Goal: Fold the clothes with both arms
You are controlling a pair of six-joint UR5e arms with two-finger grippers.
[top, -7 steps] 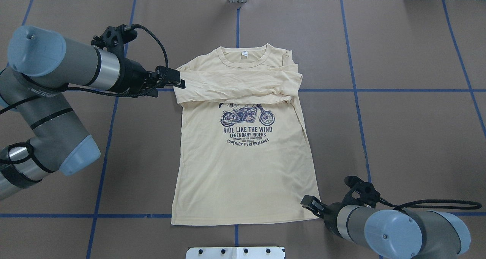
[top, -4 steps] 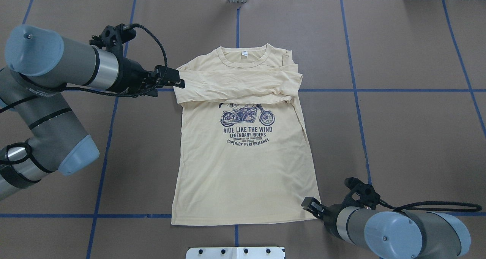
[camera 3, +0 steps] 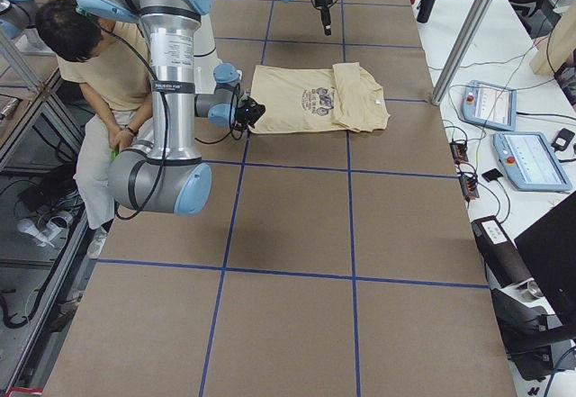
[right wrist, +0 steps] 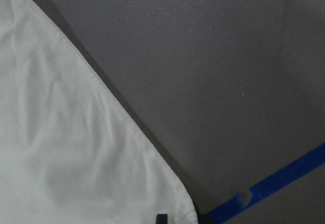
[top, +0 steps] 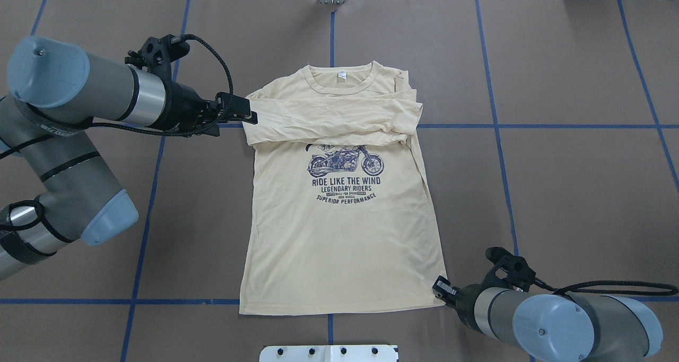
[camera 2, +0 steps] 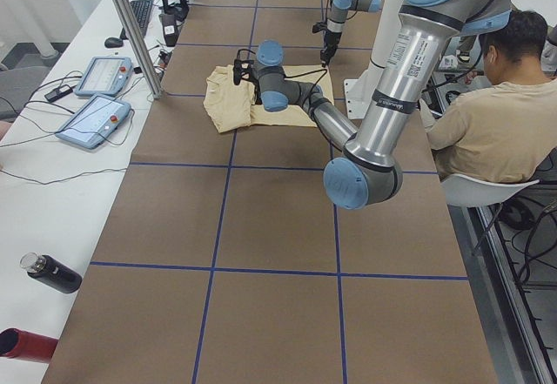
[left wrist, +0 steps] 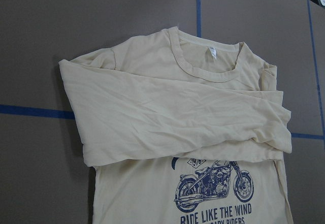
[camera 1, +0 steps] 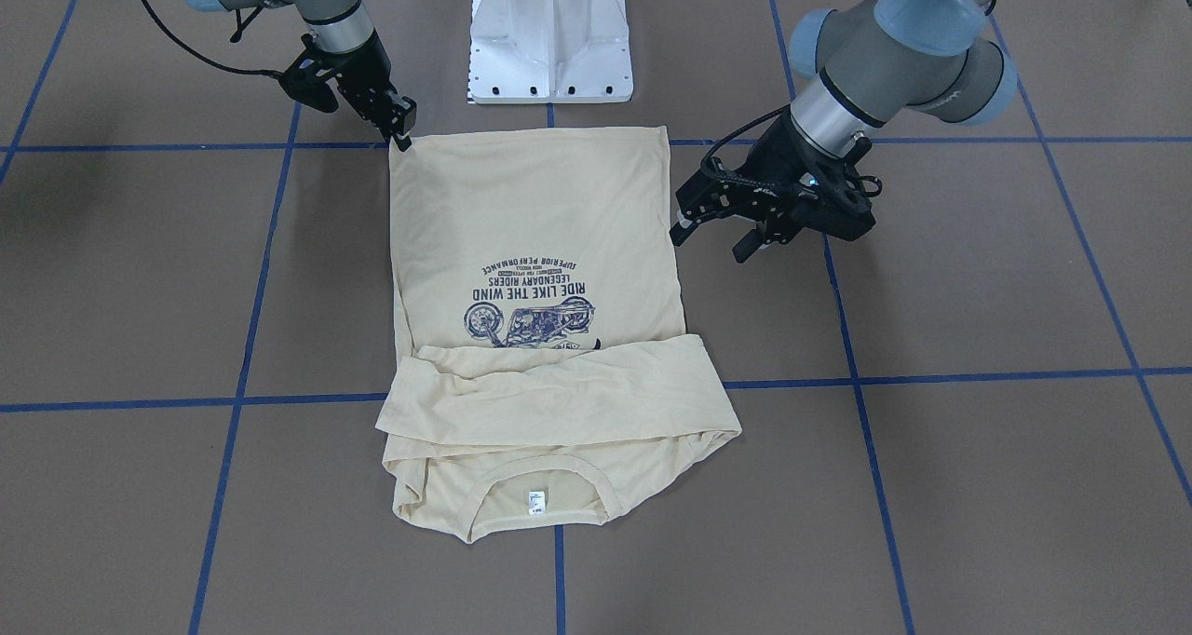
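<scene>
The cream-yellow T-shirt (top: 339,234) lies flat, print up, collar at the far side, with both long sleeves folded across the chest (camera 1: 559,393). My left gripper (top: 253,117) hangs open above the table, beside the shirt's shoulder at the sleeve fold (camera 1: 712,241). No fingers show in the left wrist view, only the shirt (left wrist: 177,112) seen from above. My right gripper (top: 438,287) is down at the hem corner nearest the robot (camera 1: 403,140). In the right wrist view one dark fingertip (right wrist: 161,218) rests on the flat corner of the cloth (right wrist: 76,148). Its jaws stand part shut.
The white pedestal base (camera 1: 549,48) stands just behind the hem. Blue tape lines (top: 493,126) cross the brown table. A person (camera 2: 487,114) sits behind the robot. Control pendants (camera 3: 531,158) and bottles (camera 2: 52,272) lie on the white side bench.
The right gripper has closed partway, staying at the hem corner. The left arm and the shirt have hardly moved.
</scene>
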